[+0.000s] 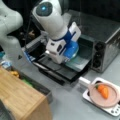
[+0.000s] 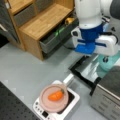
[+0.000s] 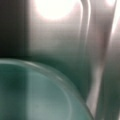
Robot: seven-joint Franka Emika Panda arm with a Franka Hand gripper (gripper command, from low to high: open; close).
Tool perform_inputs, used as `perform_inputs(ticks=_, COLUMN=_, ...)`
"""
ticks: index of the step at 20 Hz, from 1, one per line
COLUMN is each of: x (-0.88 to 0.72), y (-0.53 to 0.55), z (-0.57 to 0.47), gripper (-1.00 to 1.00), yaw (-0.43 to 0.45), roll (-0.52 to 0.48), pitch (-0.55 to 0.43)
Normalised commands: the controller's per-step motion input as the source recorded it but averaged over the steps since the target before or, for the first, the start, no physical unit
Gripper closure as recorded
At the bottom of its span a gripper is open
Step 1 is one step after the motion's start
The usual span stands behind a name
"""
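My gripper [image 1: 67, 58] hangs at the mouth of an open toaster oven [image 1: 100, 32], just above its lowered door [image 1: 60, 71]. A teal bowl [image 1: 74, 51] sits right at the gripper, over the oven's tray. In a front view the same bowl [image 2: 110, 63] shows below the white-and-blue hand [image 2: 96, 45], beside the oven [image 2: 110, 97]. The wrist view is filled by the bowl's rim [image 3: 32, 95] in the lower left, with the oven's metal interior [image 3: 65, 42] behind. The fingertips are hidden in the wrist view.
A pink plate [image 1: 96, 98] with a carrot [image 1: 103, 91] rests on a white device [image 1: 112, 110] in front of the oven; the carrot [image 2: 55, 96] shows in both front views. A wooden cabinet [image 2: 42, 22] with an open dark drawer [image 2: 53, 40] stands nearby.
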Motion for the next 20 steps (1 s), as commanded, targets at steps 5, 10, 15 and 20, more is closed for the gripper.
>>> perform_inputs(ticks=5, x=0.54, y=-0.04, z=0.23, gripper=-1.00, yaw=0.040, roll=-0.266, pitch=0.121)
perform_inputs(ticks=10, x=0.50, y=-0.06, z=0.20, gripper=-1.00, yaw=0.058, roll=-0.201, pitch=0.120)
perform_inputs(ticks=15, x=0.40, y=-0.07, z=0.18, gripper=-1.00, yaw=0.041, roll=-0.173, pitch=0.115)
perform_inputs(ticks=20, x=0.41, y=-0.10, z=0.15, gripper=-1.00, yaw=0.037, roll=-0.163, pitch=0.108)
